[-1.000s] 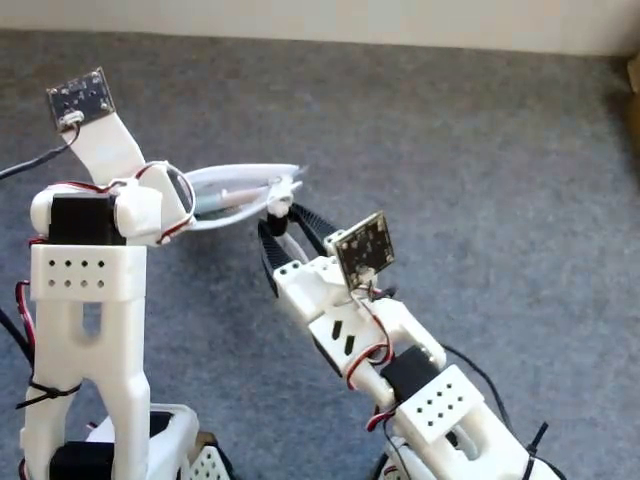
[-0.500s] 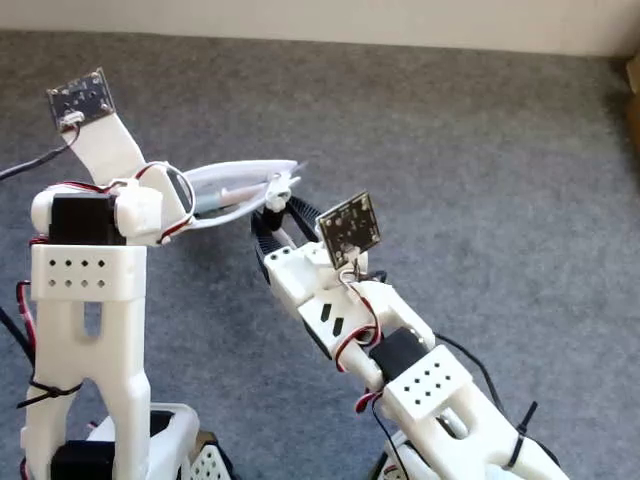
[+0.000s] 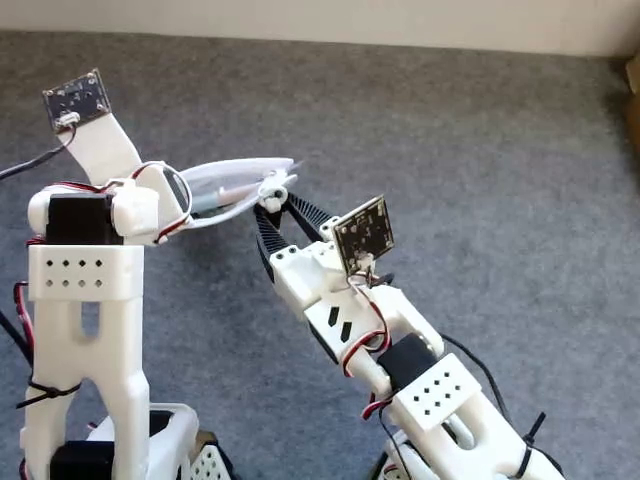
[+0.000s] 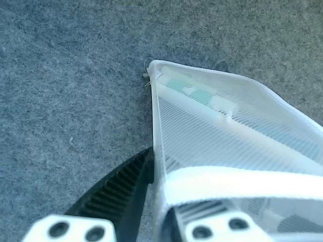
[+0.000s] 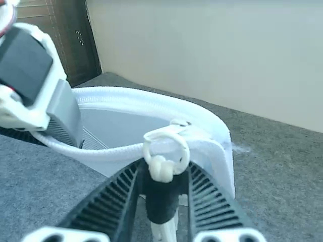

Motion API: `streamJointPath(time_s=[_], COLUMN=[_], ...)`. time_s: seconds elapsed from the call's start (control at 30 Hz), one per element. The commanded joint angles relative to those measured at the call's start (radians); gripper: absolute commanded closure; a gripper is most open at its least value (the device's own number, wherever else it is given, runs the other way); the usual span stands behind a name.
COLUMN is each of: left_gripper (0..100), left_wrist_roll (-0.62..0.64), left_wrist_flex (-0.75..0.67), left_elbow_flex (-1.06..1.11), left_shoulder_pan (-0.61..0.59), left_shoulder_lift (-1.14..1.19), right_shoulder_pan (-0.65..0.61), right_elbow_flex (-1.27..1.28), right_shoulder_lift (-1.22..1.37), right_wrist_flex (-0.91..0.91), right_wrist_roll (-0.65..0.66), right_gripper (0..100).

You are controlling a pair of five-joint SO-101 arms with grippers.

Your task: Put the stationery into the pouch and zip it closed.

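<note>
The right gripper [image 5: 164, 176] sits closest, at the end of the arm that comes up from the lower right of the high view. Its two black ribbed fingers [image 5: 123, 191] stand on either side of the black zipper pull [image 5: 161, 201] and press on it from both sides, so the pull is pinched between them. A white ring [image 5: 149, 137] hangs from the top of the pull, just above the fingertips.

Right behind the pull is the pouch [image 3: 240, 178], a white mesh one with a white zipper band along its mouth. The mouth gapes open in a long curve, and the pull sits at the end of the pouch nearest the right gripper.

At the other end, the left gripper [image 4: 159, 174] is clamped on the pouch's edge, with one black finger [image 4: 121, 194] outside the mesh and the other behind it. This arm stands tall on the left of the high view, and its jaws hold the pouch up on edge above the floor.

The stationery [image 4: 194, 93] lies inside the pouch, showing through the mesh as pale and green shapes; one long pinkish piece [image 3: 228, 197] may be a pen, though the mesh blurs it.

Grey carpet [image 3: 480, 150] spreads beneath and beyond both arms. Farthest off are a pale wall [image 5: 227, 50] and a dark wooden panel [image 5: 65, 40].
</note>
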Motion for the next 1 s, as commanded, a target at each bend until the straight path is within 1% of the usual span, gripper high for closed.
streamJointPath(time_s=[0.0,0.13,0.23,0.3,0.43,0.6,0.63,0.7,0.77,0.87,0.97], left_gripper=[99,99,99,99,99,99,99,99,95,89,84], left_wrist_roll=[0.011,0.011,0.011,0.011,0.009,0.002,-0.025,-0.118,-0.199,-0.222,-0.224], left_wrist_flex=[-0.020,-0.018,-0.018,-0.018,-0.020,-0.026,-0.026,-0.026,-0.026,-0.026,-0.028], left_elbow_flex=[0.002,0.002,0.002,0.002,0.002,-0.004,-0.007,-0.008,-0.007,-0.007,-0.018], left_shoulder_pan=[0.012,0.012,0.012,0.012,0.012,0.012,0.012,0.013,0.015,0.012,0.018], left_shoulder_lift=[-0.005,-0.005,-0.005,-0.005,-0.005,-0.007,-0.010,-0.013,-0.013,-0.013,-0.015], right_shoulder_pan=[0.007,0.007,0.010,0.010,0.008,0.008,0.008,0.010,0.010,0.010,0.010], right_elbow_flex=[-0.013,-0.022,-0.027,-0.051,-0.102,-0.186,-0.202,-0.237,-0.272,-0.309,-0.338], right_shoulder_lift=[-0.038,-0.044,-0.044,-0.044,-0.044,-0.044,-0.044,-0.044,-0.044,-0.044,-0.044], right_wrist_flex=[-0.016,0.113,0.211,0.248,0.369,0.535,0.565,0.630,0.697,0.782,0.852], right_wrist_roll=[-0.003,-0.003,-0.002,0.003,0.063,0.068,0.068,0.075,0.101,0.117,0.118], right_gripper=[95.0,95.4,99.7,99.3,99.3,99.3,99.4,99.4,99.4,99.4,99.4])
